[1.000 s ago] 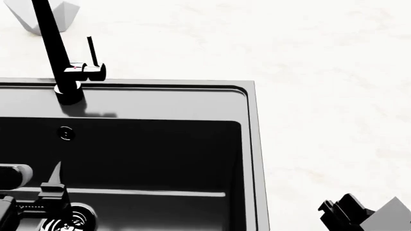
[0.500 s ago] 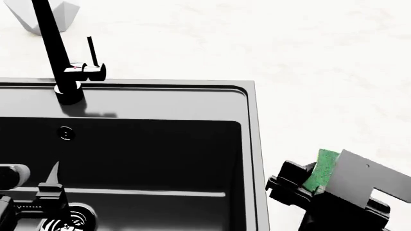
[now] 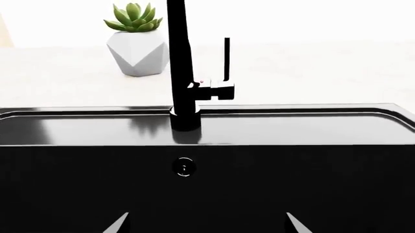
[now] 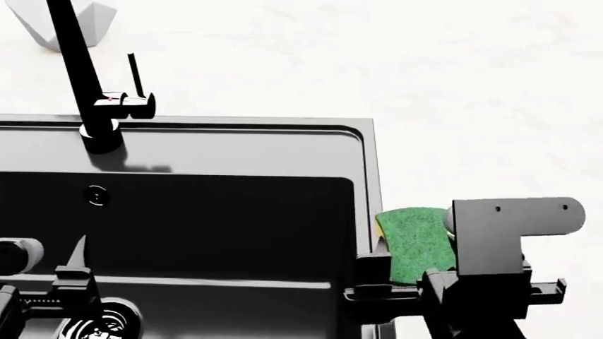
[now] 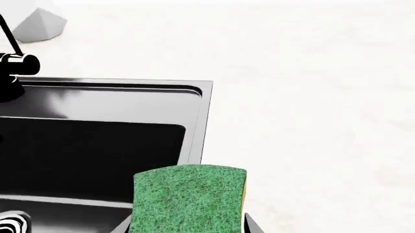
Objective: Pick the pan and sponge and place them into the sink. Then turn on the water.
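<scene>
- Right hand [image 4: 407,279]: at the near right of the head view, over the sink's right rim. It is closed on the sponge [image 4: 414,241], which is gripped between its dark fingers [image 4: 372,272].
- Sponge: green scouring face up, a thin yellow edge showing on its left side in the head view. It sits over the right rim, partly above the white worktop [image 4: 490,106]. In the right wrist view the sponge [image 5: 188,199] fills the near centre, with the sink rim beside it.
- Left hand [image 4: 70,282]: low in the near left of the head view, inside the basin area, near the round metal drain [image 4: 104,321]. Two pale finger tips [image 3: 120,224] appear at the near edge of the left wrist view, set well apart with nothing between them; the hand is spread open.
- Sink [image 4: 368,183]: glossy black rectangular basin with a raised rim. A small round overflow hole [image 4: 96,195] is in its far wall.
- Pan: cannot be made out in any view.
- Faucet [image 4: 90,92]: thick black spout rising from the sink's far ledge, with a thin upright lever [image 4: 137,74] and a red dot on its body.
- Potted succulent [image 3: 137,41]: a green plant in a faceted white pot, on the worktop behind the faucet.
</scene>
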